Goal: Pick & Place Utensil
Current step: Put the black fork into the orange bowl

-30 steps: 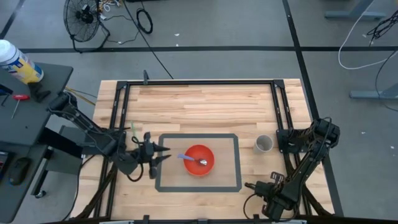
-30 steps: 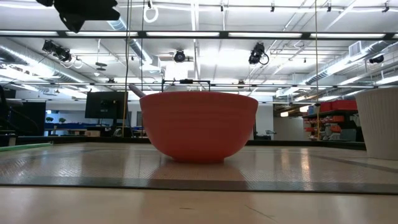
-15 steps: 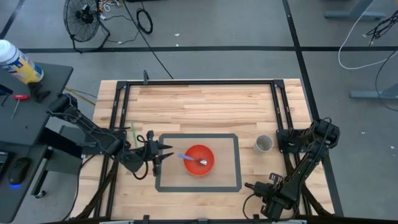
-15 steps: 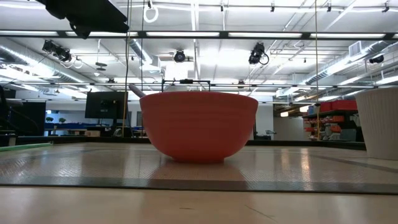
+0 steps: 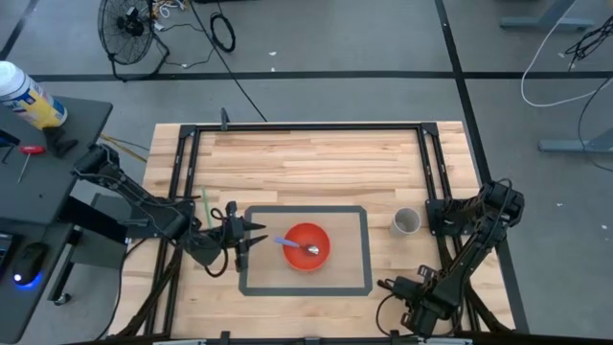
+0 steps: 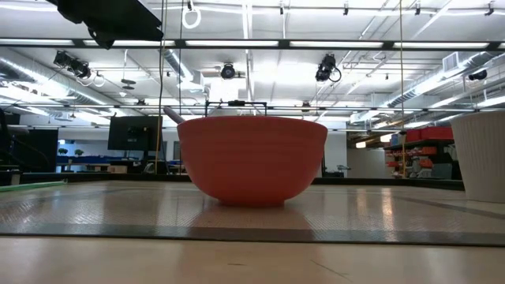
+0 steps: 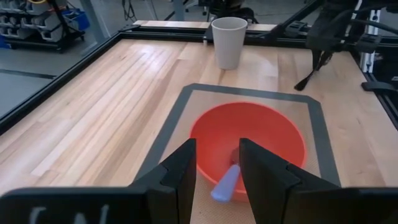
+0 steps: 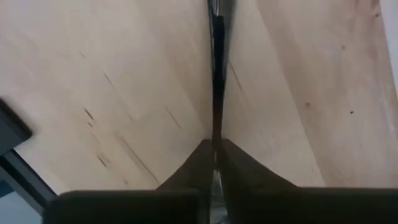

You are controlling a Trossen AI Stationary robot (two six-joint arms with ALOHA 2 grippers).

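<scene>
Left arm: reaches in from the left edge of the tabletop, elbow folded back, forearm level and pointing toward the centre. Left gripper (image 5: 241, 238): held above the surface, fingers (image 7: 179, 174) parted with a narrow gap, empty. Right arm: folded at the near right corner, wrist tipped down. Right gripper (image 5: 385, 286): low over the wood, fingers (image 8: 198, 163) pressed together, holding nothing.

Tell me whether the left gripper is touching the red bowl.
Apart. The high view shows the left gripper short of the red bowl, with bare mat between them. The left wrist view shows its open fingers empty, the spoon lying in the bowl.
</scene>
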